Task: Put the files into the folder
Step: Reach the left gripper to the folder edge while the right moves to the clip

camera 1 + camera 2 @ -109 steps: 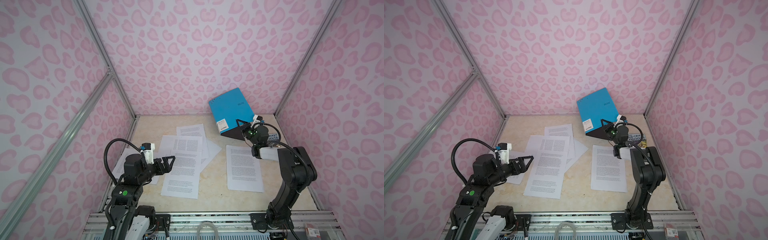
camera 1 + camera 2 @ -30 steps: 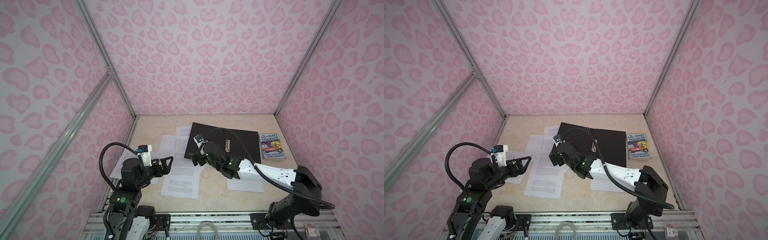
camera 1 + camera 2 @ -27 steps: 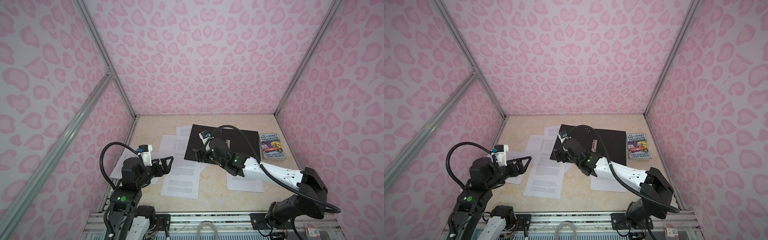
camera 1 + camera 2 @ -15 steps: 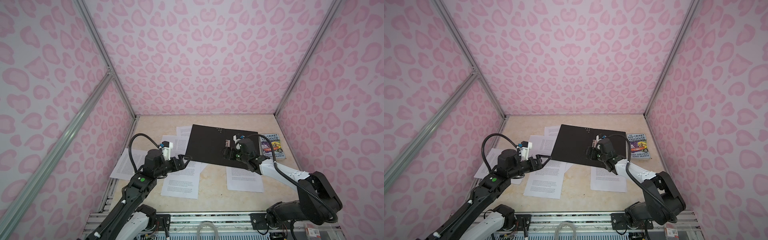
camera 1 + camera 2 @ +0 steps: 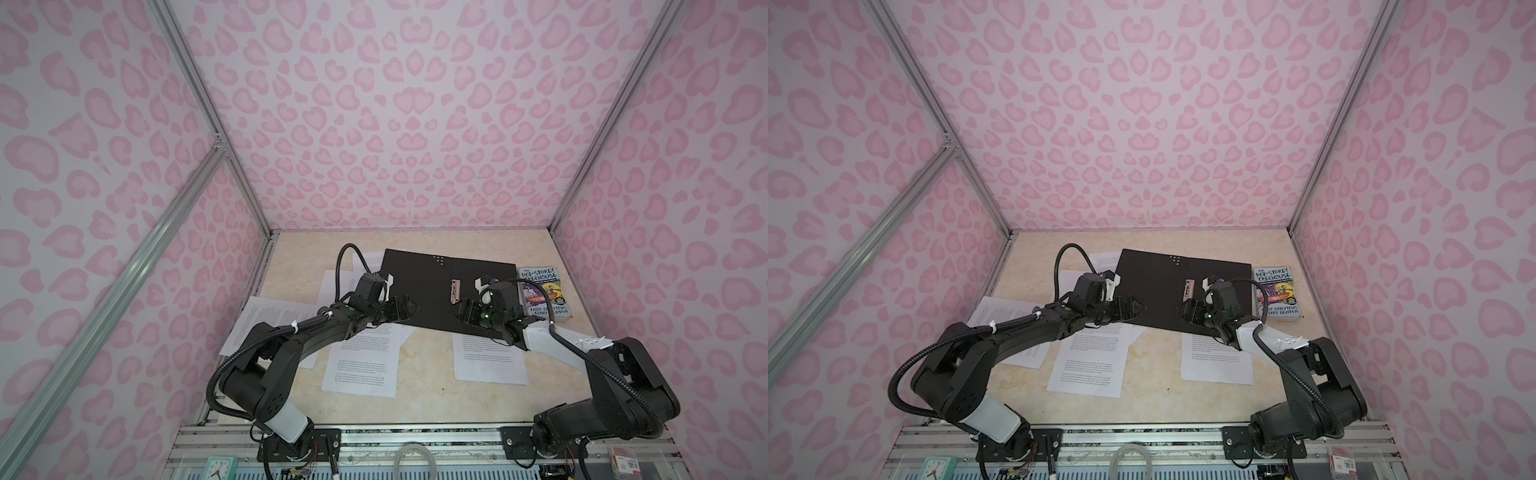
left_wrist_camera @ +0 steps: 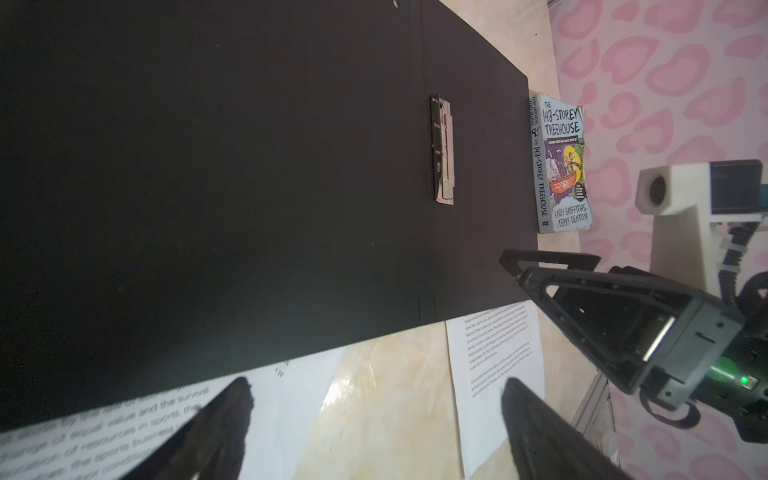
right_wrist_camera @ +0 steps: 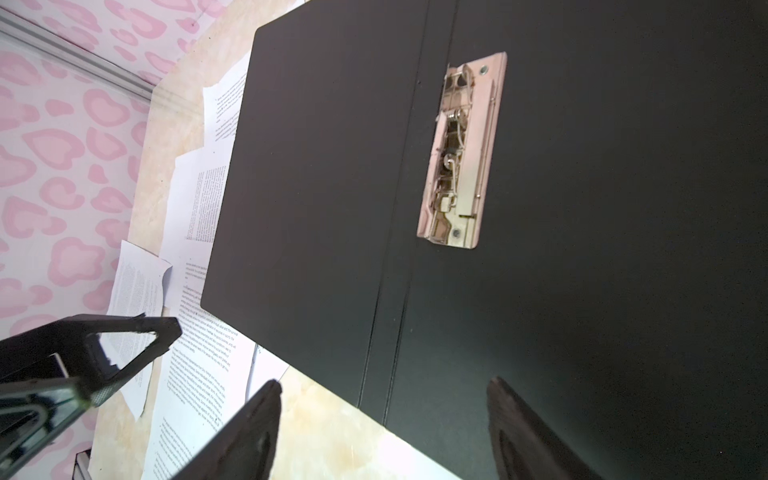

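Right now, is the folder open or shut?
Open: the folder lies spread flat, black inside up, metal clip exposed; none of the files are in it.

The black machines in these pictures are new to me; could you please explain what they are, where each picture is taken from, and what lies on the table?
They are two robot arms, each ending in a two-fingered claw. Two pictures look down from overhead; the other two come from cameras on the wrists. On the beige marbled table lie an opened folder, black inside, with a metal spine clip, several white printed paper sheets, some partly under it, and a colourful paperback book beside it. The left claw and right claw hover over the folder's near edge, both open, holding nothing.
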